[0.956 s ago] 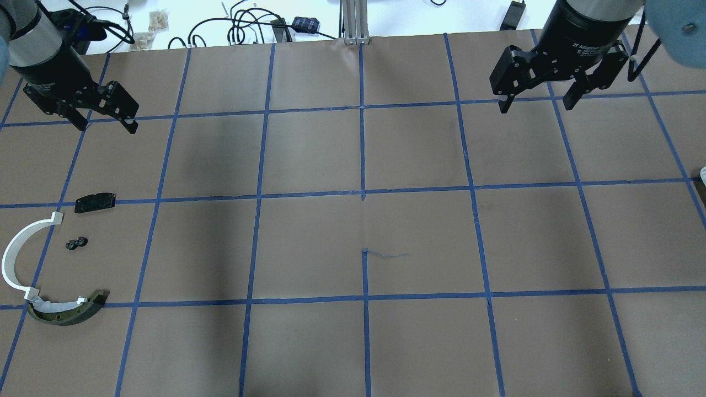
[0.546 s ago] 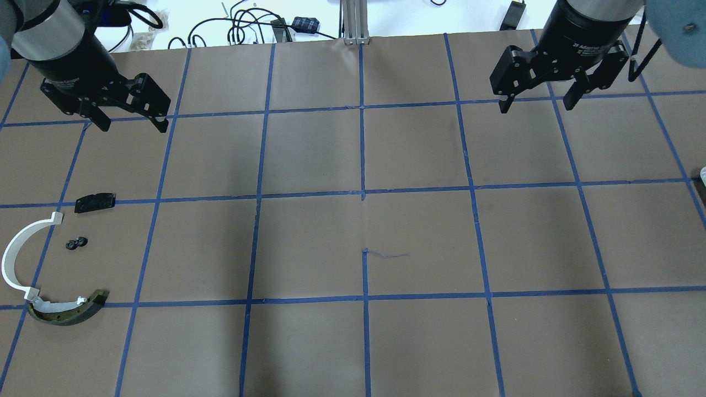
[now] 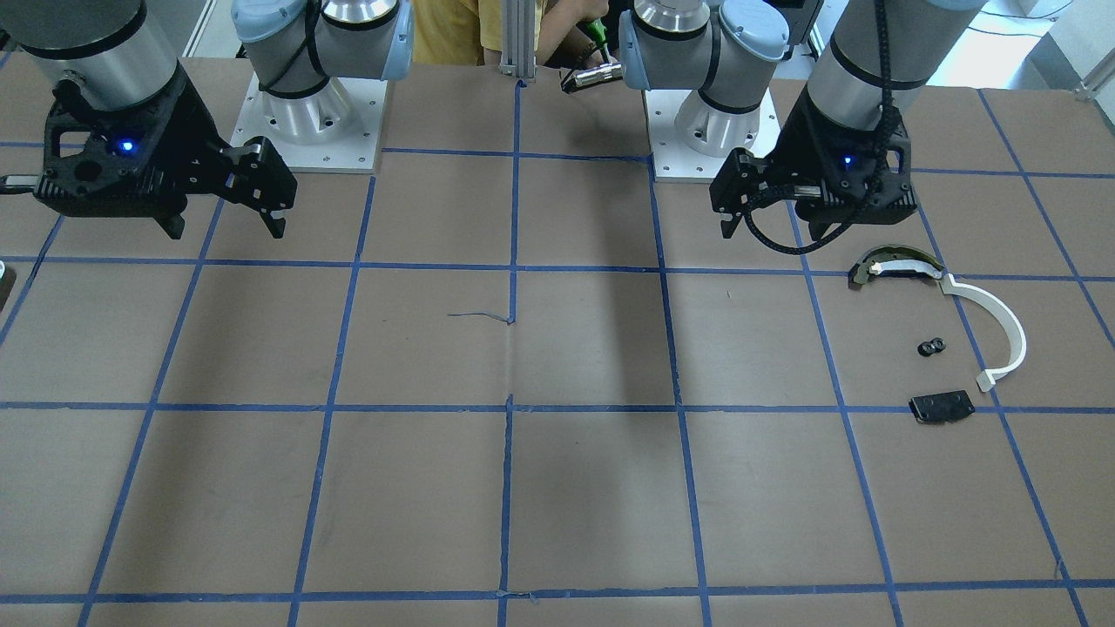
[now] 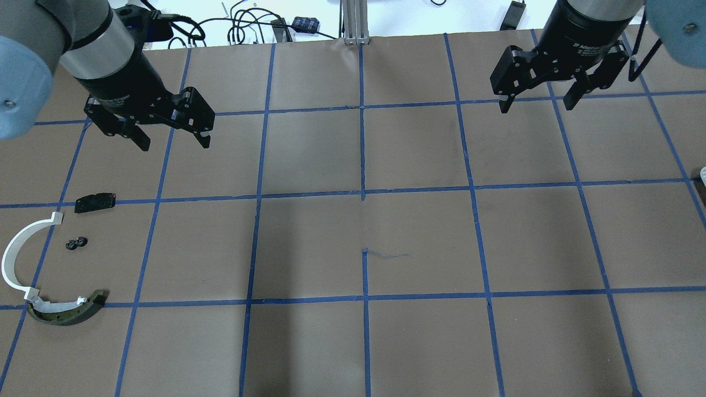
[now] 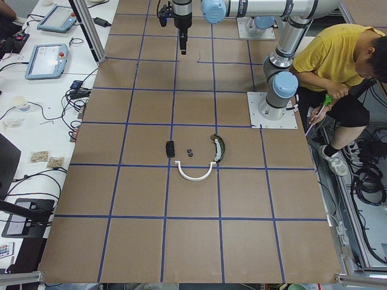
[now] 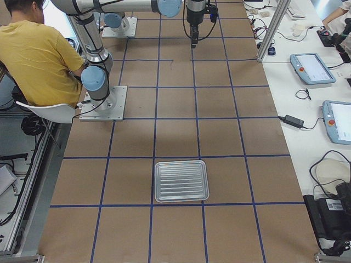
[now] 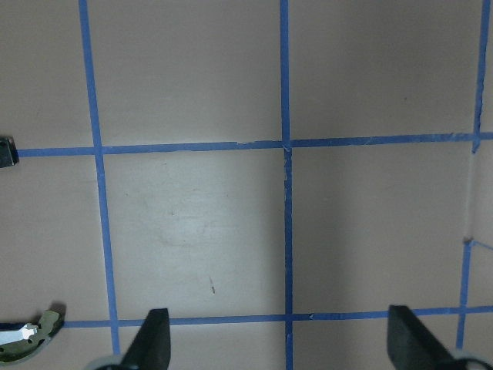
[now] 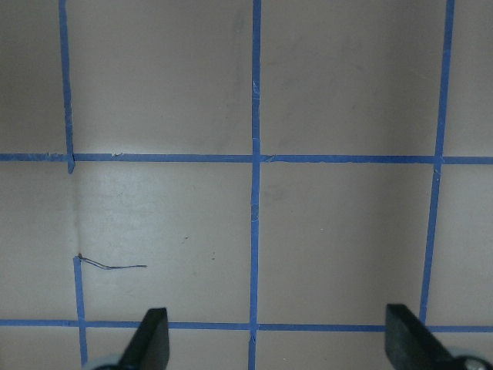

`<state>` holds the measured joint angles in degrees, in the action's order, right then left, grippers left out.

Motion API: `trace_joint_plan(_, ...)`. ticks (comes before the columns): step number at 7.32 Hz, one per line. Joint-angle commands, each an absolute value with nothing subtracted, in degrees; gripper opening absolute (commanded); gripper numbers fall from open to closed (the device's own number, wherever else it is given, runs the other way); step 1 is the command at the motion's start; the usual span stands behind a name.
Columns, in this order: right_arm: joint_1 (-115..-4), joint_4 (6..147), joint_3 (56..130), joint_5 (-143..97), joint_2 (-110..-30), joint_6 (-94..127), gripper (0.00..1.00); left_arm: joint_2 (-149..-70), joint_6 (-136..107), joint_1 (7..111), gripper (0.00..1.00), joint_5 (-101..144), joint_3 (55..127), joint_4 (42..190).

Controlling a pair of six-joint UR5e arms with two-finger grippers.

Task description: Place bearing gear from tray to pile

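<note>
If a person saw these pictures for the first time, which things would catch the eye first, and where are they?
First, two open, empty black grippers hang above the table: the left gripper and the right gripper. Next comes the small pile at the robot's left: a white curved strip, a dark curved piece, a black plate and tiny black parts. A metal tray lies at the robot's right end.

Small black bearing gear (image 4: 76,243) amid pile (image 4: 95,202), silver tray (image 6: 181,180) well apart
</note>
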<state>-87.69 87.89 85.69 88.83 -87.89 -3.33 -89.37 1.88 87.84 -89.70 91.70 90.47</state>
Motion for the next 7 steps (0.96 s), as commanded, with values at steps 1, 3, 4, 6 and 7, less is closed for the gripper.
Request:
trace_joint_plan(1,-87.63,87.89,85.69,88.86,-87.89,-3.34,1.0,-88.59,0.35,88.77,1.0,-89.91,92.81,90.44)
trace_joint_plan(3,-87.63,87.89,85.69,88.86,-87.89,-3.34,1.0,-88.51,0.35,88.77,1.0,-90.17,92.81,90.7)
trace_joint_plan(4,-87.63,87.89,85.69,88.86,-87.98,-3.34,1.0,-88.42,0.44,88.77,1.0,-90.18,92.99,91.23)
trace_joint_plan(6,-87.63,87.89,85.69,88.86,-87.98,-3.25,1.0,-88.16,0.44,88.6,1.0,-90.18,93.08,91.75)
trace_joint_plan(7,-87.54,87.89,85.69,88.86,-87.98,-3.25,1.0,-87.81,0.44,88.42,1.0,-90.18,92.9,91.67)
